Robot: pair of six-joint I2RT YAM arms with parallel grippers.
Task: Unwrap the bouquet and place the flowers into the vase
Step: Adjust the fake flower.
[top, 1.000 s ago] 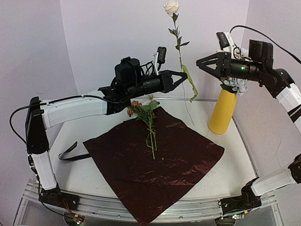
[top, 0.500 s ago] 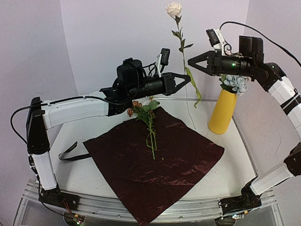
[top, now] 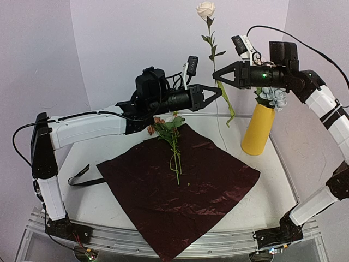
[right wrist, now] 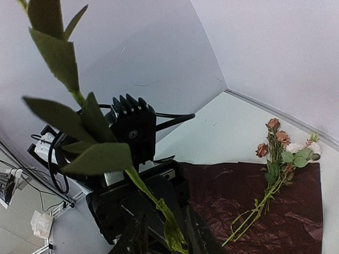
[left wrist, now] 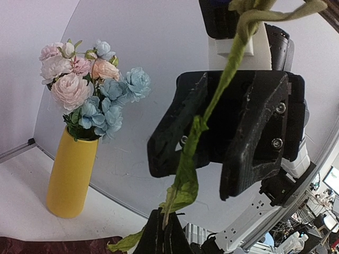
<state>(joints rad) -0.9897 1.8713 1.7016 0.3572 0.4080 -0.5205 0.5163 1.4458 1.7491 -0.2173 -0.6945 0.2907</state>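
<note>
The right gripper has swung away from above the mustard-yellow vase and come across to the white rose, narrowing its jaws as it travels, so its tips now sit just above those of the left gripper, which is clamped tight on the lower stem and holds the rose upright. That looks like a handover being set up, so the right arm can carry this stem back to the vase, now below and behind it. The overhead view cannot settle the right jaws; the left wrist view shows them apart with the stem crossing in front of them, not yet pinched. That view also shows pink and blue blooms already in the vase. The right wrist view shows the remaining flowers lying on the spread dark red wrap, far below its fingers.
</note>
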